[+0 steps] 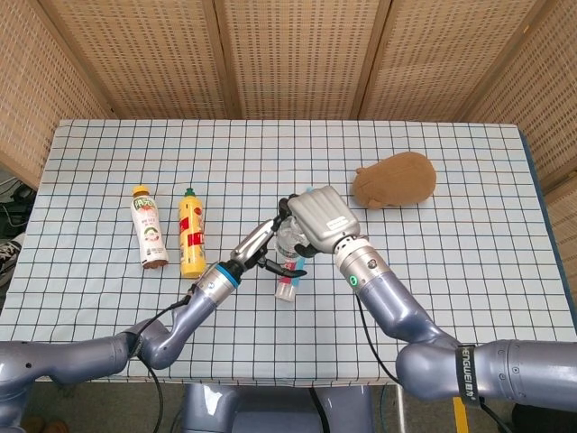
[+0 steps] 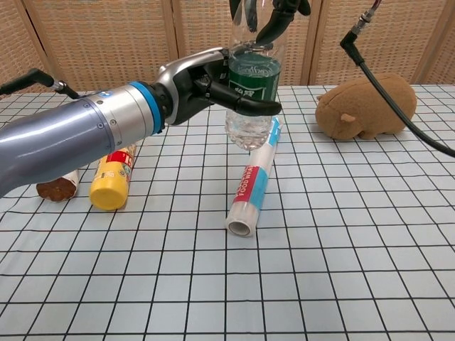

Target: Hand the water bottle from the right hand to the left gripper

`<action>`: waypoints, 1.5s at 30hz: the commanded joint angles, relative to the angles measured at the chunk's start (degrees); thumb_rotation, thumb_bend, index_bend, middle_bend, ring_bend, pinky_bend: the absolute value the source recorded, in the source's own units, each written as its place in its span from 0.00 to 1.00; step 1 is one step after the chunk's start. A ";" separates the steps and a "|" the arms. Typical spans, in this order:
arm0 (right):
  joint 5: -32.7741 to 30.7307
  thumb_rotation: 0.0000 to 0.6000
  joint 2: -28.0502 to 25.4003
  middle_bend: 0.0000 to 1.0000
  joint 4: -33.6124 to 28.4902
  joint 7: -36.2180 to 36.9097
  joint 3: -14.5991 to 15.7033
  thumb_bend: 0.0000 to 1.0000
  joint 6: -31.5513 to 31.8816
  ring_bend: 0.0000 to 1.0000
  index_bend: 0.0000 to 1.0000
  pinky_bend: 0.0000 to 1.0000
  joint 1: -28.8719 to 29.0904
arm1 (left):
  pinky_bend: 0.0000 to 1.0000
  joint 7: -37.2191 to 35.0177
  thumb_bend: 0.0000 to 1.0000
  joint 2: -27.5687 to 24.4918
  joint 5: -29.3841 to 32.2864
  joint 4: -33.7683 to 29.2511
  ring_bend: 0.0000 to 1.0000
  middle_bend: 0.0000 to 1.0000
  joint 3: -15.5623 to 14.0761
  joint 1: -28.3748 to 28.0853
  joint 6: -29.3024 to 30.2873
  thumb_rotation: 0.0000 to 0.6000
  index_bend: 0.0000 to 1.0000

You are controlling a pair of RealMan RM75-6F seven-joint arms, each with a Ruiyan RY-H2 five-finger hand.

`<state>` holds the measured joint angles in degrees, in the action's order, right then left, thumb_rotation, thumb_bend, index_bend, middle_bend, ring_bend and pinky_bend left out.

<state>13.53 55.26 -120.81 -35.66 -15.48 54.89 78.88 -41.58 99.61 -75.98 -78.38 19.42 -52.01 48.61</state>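
Note:
The clear water bottle (image 2: 252, 74) with a green label hangs upright above the table, and my right hand (image 2: 281, 8) grips it from the top. In the head view the right hand (image 1: 317, 219) covers most of the bottle (image 1: 286, 245). My left hand (image 2: 202, 84) has come in from the left at label height. Its thumb (image 2: 250, 105) lies straight across the front of the bottle and the other fingers pass behind it. A closed grip does not show. In the head view the left hand (image 1: 267, 248) sits right against the bottle.
A roll of food wrap (image 2: 249, 193) lies on the checked cloth just under the bottle. A yellow bottle (image 2: 111, 179) and a white drink bottle (image 2: 55, 187) lie at the left. A brown plush animal (image 2: 366, 105) sits at the right, with a black cable (image 2: 398, 69) above it.

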 commanded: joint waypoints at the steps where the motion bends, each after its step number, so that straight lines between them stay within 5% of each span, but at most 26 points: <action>1: -0.19 1.00 -0.19 0.60 -0.26 0.78 -0.35 0.61 -0.31 0.60 0.60 0.63 0.03 | 0.00 0.49 0.00 0.63 0.62 -0.04 0.00 0.00 0.32 -0.52 -0.12 1.00 0.00; 5: -0.02 1.00 -0.52 0.60 -0.49 0.82 -0.21 0.61 -0.37 0.60 0.60 0.63 0.23 | 0.08 1.57 0.00 1.58 2.01 -0.05 0.11 0.06 0.99 -0.93 0.12 1.00 0.06; 10: 0.09 1.00 -1.15 0.60 -0.87 1.08 -0.07 0.61 -0.29 0.60 0.60 0.63 0.17 | 0.39 4.83 0.05 2.60 4.44 -0.14 0.46 0.48 1.57 -1.01 0.73 1.00 0.56; 16: 0.34 1.00 -2.19 0.60 -1.35 1.50 0.15 0.61 -0.43 0.60 0.60 0.63 -0.13 | 0.46 7.65 0.24 3.39 6.07 -0.99 0.54 0.60 2.26 -0.63 2.38 1.00 0.75; 21: -0.22 1.00 -3.06 0.55 -2.03 2.01 0.39 0.59 -1.50 0.57 0.54 0.60 -0.25 | 0.46 8.65 0.27 3.28 6.42 -1.72 0.55 0.62 2.25 -0.36 2.62 1.00 0.78; 23: -1.98 1.00 -4.18 0.33 -2.75 3.23 0.19 0.38 -4.41 0.37 0.28 0.38 -0.17 | 0.46 8.83 0.27 3.23 6.58 -2.01 0.55 0.62 2.32 -0.30 2.57 1.00 0.78; 24: -2.64 1.00 -4.81 0.17 -2.81 4.17 -0.16 0.21 -5.82 0.19 0.12 0.19 -0.21 | 0.46 8.88 0.27 3.21 6.62 -2.11 0.55 0.62 2.35 -0.28 2.54 1.00 0.78; 26: -2.01 1.00 -5.78 0.01 -2.40 5.45 -0.67 0.02 -7.48 0.01 0.00 0.01 -0.48 | 0.46 9.13 0.27 3.16 6.66 -2.19 0.55 0.62 2.35 -0.27 2.46 1.00 0.79; 39: 2.85 1.00 -8.69 0.00 -3.57 8.69 -1.11 0.00 -5.94 0.00 0.00 0.00 -2.25 | 0.46 9.70 0.29 2.28 7.40 -2.19 0.56 0.63 2.51 0.01 1.47 1.00 0.80; 45: 10.35 1.00 -16.12 0.00 -5.09 10.52 -0.90 0.00 -1.77 0.00 0.00 0.00 -8.53 | 0.46 10.03 0.29 1.52 6.47 -2.63 0.56 0.63 1.81 0.59 1.79 1.00 0.80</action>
<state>20.54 41.94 -125.51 -25.85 -16.78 50.78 73.40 -31.60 101.28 -69.36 -80.96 21.34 -51.54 50.29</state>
